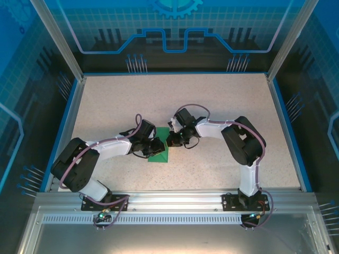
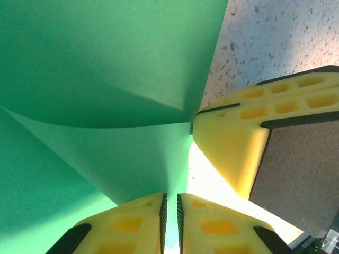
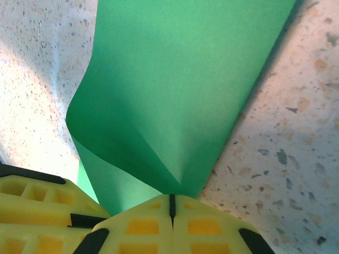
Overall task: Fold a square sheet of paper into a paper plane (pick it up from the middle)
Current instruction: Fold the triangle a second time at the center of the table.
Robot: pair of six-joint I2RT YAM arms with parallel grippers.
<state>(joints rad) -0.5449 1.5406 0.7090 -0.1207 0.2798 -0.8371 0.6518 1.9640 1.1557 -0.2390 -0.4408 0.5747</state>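
Pads of yellow foam, moulded into square pockets and trimmed in black, sit closest to my left wrist. My left pincer is drawn in to a thin slit. The green sheet of paper runs down into that slit, but I am not pinching it yet.

At my right wrist the same yellow foam meets along one dark seam. My right pincer is fully closed, with the paper's lower edge caught in the seam. From that grip the sheet rises and curls over to the left in a soft roll, smooth and matte, with a faint crease fanning up from the pinch.

From the left wrist, the paper spreads away in two broad planes that meet at a sharp fold line. The tip of my right pincer touches the sheet just where that line ends.

Beyond the paper lies the surface, pale stone-like material speckled with brown and grey flecks.

From above, the sheet sits near the middle of the surface between my two pincers. Its near edge is down and its far part is held up where they meet.
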